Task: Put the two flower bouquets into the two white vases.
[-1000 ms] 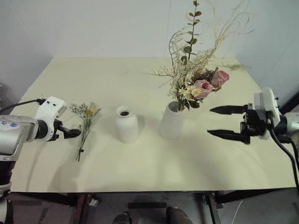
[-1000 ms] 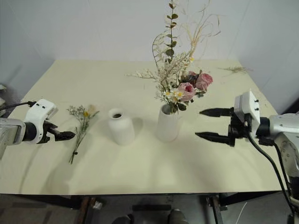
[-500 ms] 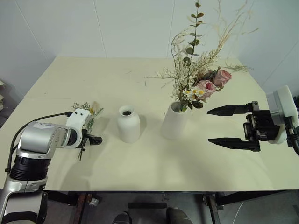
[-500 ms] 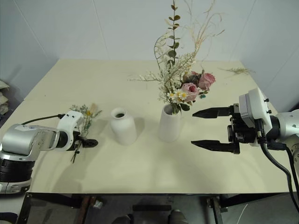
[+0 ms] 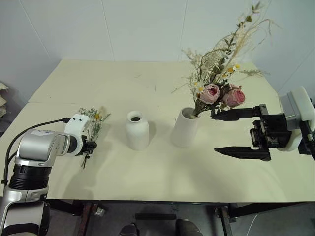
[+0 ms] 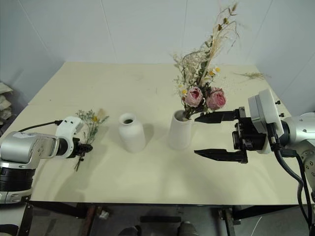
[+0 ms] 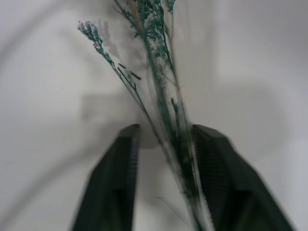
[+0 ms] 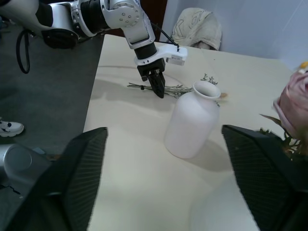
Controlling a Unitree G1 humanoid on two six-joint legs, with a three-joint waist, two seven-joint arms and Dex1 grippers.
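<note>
The small sprig bouquet still lies on the table, left of the bottle vase. My left gripper is still closing around its stems, so lifting comes next; my right gripper gapes empty beside the filled tall vase.

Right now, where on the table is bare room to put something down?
Free: the far strip of the cream table behind the short white bottle vase, and the front edge below both vases. Crowded: around the tall white vase with the rose bouquet, and beside the thin green sprigs.
</note>
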